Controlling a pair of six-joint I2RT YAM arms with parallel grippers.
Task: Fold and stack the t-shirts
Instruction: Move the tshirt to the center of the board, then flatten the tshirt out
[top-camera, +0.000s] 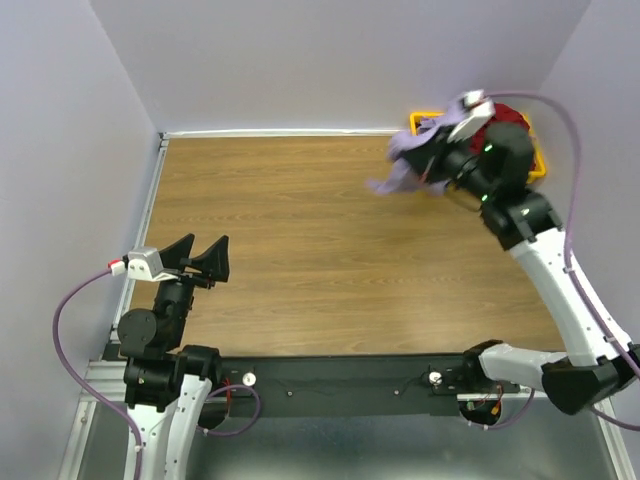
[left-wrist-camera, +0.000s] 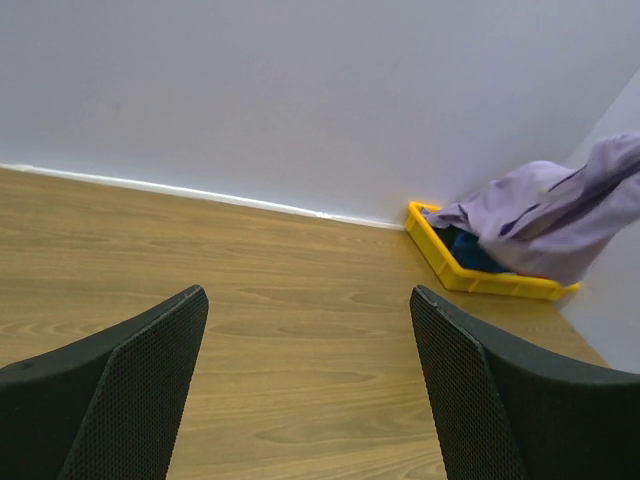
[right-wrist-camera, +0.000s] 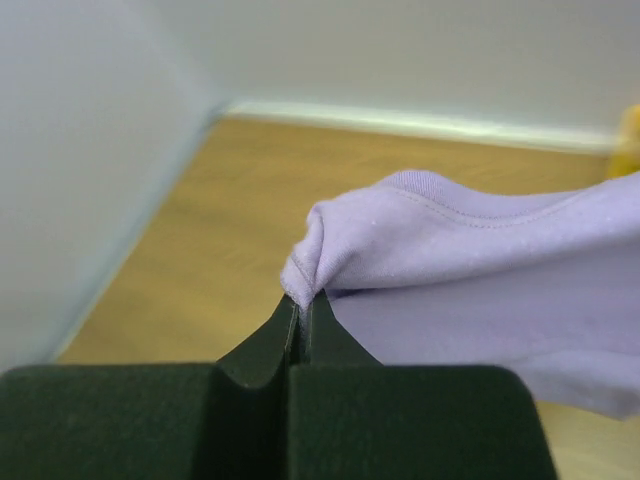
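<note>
My right gripper is shut on a pinched edge of the lavender t-shirt. In the top view that gripper holds the lavender t-shirt lifted at the back right, the cloth trailing from the yellow bin out over the table. A dark red t-shirt lies in the bin behind the arm. The left wrist view shows the lavender t-shirt draped over the bin, with blue cloth inside. My left gripper hangs open and holding nothing at the near left, its fingers wide apart.
The wooden table is walled at the back and on both sides. The yellow bin sits in the back right corner against the walls. The right arm stretches along the table's right side.
</note>
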